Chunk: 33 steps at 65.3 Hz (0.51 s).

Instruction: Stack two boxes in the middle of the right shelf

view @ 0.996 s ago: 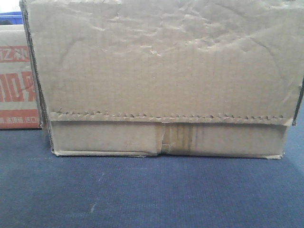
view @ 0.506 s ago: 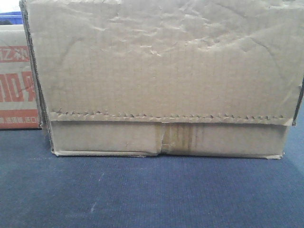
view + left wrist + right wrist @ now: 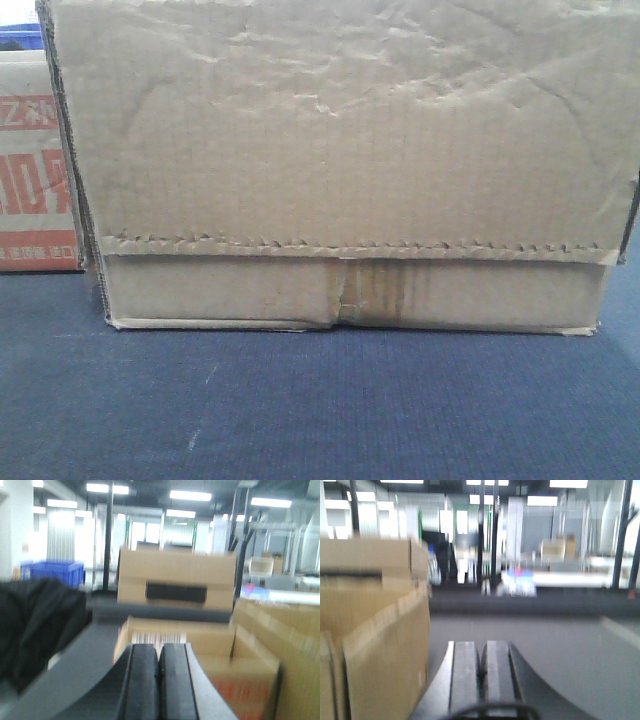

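Note:
A plain creased brown carton point(image 3: 340, 170) with a serrated flap edge and a tape-stained centre seam fills the front view, resting on a dark blue surface point(image 3: 320, 410). A second carton with red print point(image 3: 35, 180) stands behind it at the left. My left gripper point(image 3: 159, 652) is shut and empty, with cartons point(image 3: 175, 582) ahead of it and one point(image 3: 272, 645) at its right. My right gripper point(image 3: 481, 652) is shut and empty, with a brown carton point(image 3: 375, 630) close at its left. The stainless-steel shelf is not in view.
A blue plastic bin point(image 3: 52, 572) stands far left in the left wrist view, and a dark cloth-like mass point(image 3: 35, 625) lies at the left. The grey surface point(image 3: 545, 645) stretches ahead of the right gripper. Racks and posts stand in the blurred background.
The front view has shifted slightly: the cartons sit a few pixels further left in the frame than one second ago.

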{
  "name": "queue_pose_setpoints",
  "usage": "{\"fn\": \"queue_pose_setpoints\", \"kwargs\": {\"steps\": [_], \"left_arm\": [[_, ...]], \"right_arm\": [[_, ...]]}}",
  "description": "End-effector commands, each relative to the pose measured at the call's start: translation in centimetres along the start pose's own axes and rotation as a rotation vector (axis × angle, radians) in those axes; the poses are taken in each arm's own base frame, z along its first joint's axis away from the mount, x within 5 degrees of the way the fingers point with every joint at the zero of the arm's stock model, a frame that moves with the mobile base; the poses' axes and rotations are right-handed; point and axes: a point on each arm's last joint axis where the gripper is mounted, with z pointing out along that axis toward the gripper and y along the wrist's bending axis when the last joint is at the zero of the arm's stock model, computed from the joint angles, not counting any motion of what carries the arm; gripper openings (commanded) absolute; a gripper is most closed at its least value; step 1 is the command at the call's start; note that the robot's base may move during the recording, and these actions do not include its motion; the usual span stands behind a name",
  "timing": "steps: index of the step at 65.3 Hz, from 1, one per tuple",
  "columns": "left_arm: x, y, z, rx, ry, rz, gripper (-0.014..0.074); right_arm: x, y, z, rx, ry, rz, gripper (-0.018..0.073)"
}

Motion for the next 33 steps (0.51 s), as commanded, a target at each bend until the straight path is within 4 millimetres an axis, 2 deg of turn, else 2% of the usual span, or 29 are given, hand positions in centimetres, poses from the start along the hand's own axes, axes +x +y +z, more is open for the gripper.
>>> {"fn": "queue_pose_setpoints", "kwargs": {"steps": [1,3,7,11,17,23,26,29,33], "left_arm": [[-4.0,-0.1,-0.1,-0.001,-0.056,0.008,-0.0111],[-5.1,-0.2,0.0,-0.002,-0.048,0.008,-0.0111],[-7.2,-0.2,0.3,-0.004,-0.021,0.008,-0.0111],[-9.7,-0.3,0.8,-0.007,0.021,0.009,-0.0108],[-11.8,-0.3,2.2,-0.015,0.104,0.02,-0.0053],[-13.2,-0.3,4.3,-0.03,0.2,0.049,0.0098],[-13.5,-0.3,5.8,-0.033,0.256,0.048,0.019],[-13.7,-0.3,6.7,-0.031,0.282,0.048,0.0267],[-13.4,-0.4,8.2,-0.015,0.312,0.046,0.0367]], "right_arm": [[-4.6,0.2,-0.7,-0.003,-0.121,0.001,-0.0154],[-6.2,0.2,-0.8,-0.006,-0.144,0.001,-0.0154],[-8.1,0.4,-0.7,-0.01,-0.125,0.0,-0.0154],[-10.5,0.5,0.2,-0.016,-0.071,-0.001,-0.0154],[-12.8,0.6,2.0,-0.02,0.006,-0.002,-0.0129],[-14.9,0.7,4.4,-0.02,0.029,-0.002,-0.0024],[-16.0,0.7,5.7,-0.021,0.043,-0.002,0.0069],[-16.2,0.8,6.8,-0.021,0.072,-0.001,0.0133],[-16.5,0.8,8.4,-0.02,0.099,-0.001,0.026]]}}
